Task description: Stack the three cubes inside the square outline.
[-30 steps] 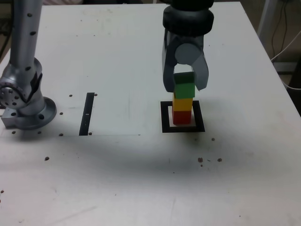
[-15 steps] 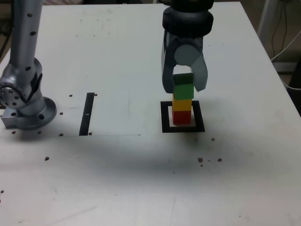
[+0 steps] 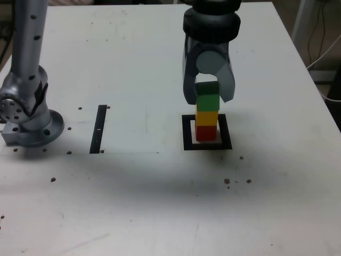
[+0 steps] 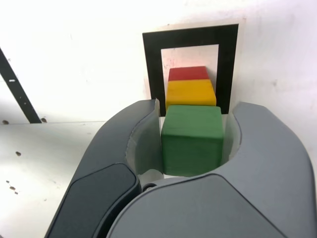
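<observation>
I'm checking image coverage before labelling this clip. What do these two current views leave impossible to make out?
- Red cube: its underside, hidden in both views by the cube itself.
- Yellow cube: most of its top, covered by the green cube in both views.
- Gripper: its rear parts, cut off by the wrist view's edge.
- Robot arm: its upper part, cut off by the exterior view's top edge.

A flat, dark-speckled white table (image 3: 128,197) bore a thick black square outline (image 3: 226,133) below the jaws, a small matte red cube (image 3: 206,133) inside it, and a narrow black strip (image 3: 98,129) toward the exterior view's left of the jaws.
</observation>
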{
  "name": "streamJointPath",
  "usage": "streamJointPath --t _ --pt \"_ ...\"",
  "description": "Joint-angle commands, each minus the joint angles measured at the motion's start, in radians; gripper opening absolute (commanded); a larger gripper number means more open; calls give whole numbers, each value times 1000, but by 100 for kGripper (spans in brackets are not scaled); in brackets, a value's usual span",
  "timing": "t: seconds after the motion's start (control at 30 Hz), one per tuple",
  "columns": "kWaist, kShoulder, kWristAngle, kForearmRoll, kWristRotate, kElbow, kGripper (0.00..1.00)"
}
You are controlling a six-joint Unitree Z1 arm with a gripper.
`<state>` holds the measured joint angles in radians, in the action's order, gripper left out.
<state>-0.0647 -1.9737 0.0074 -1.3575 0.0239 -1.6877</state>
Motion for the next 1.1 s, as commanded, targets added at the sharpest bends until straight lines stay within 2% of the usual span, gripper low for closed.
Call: streamJointPath --t 0.0,0.13,0.53,0.8,1.07 --pt "2 0 7 5 -4 2 93" --pt "2 3 17 7 -4 2 99" --pt "0 27 22 7 -4 27 99" --pt "-27 111 27 5 7 82 99" --pt "-49 222 16 6 7 174 99"
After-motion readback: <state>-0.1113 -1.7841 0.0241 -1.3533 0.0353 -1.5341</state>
